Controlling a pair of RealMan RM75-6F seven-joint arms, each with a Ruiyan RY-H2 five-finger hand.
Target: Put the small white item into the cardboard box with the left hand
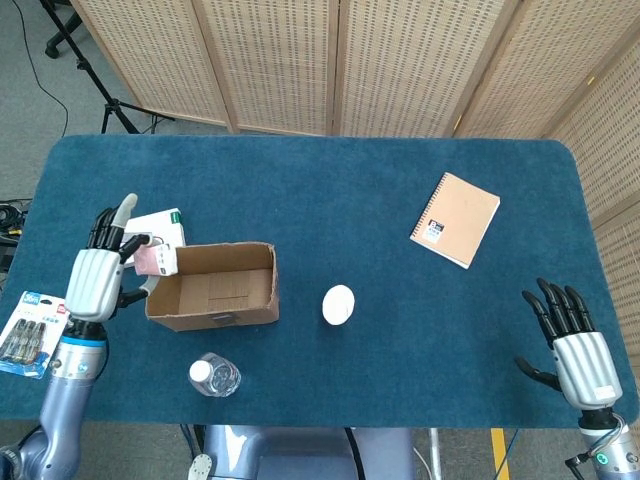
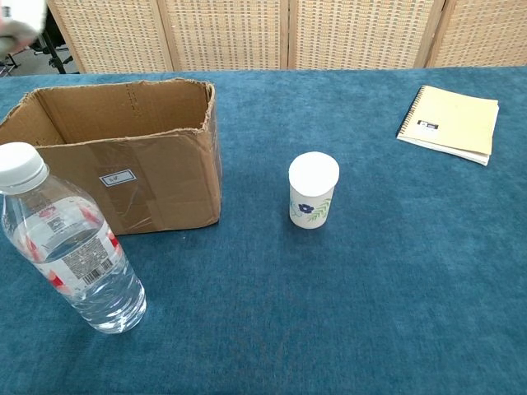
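Note:
The small white item [image 1: 154,259], a white and pink packet, is pinched in my left hand [image 1: 97,282] just above the far left corner of the cardboard box [image 1: 214,318]. The box stands open-topped and looks empty inside. In the chest view the box [image 2: 123,177] fills the upper left, and a white blur at the top left corner [image 2: 20,18] looks like the held item. My right hand [image 1: 578,345] rests near the table's front right edge, fingers spread and holding nothing.
A white paper cup [image 1: 338,304] [image 2: 313,190] stands right of the box. In front of the box stands a water bottle [image 1: 214,376] [image 2: 70,247]. A notebook [image 1: 455,219] lies far right. A white carton [image 1: 165,226] and a battery pack [image 1: 32,330] lie at the left.

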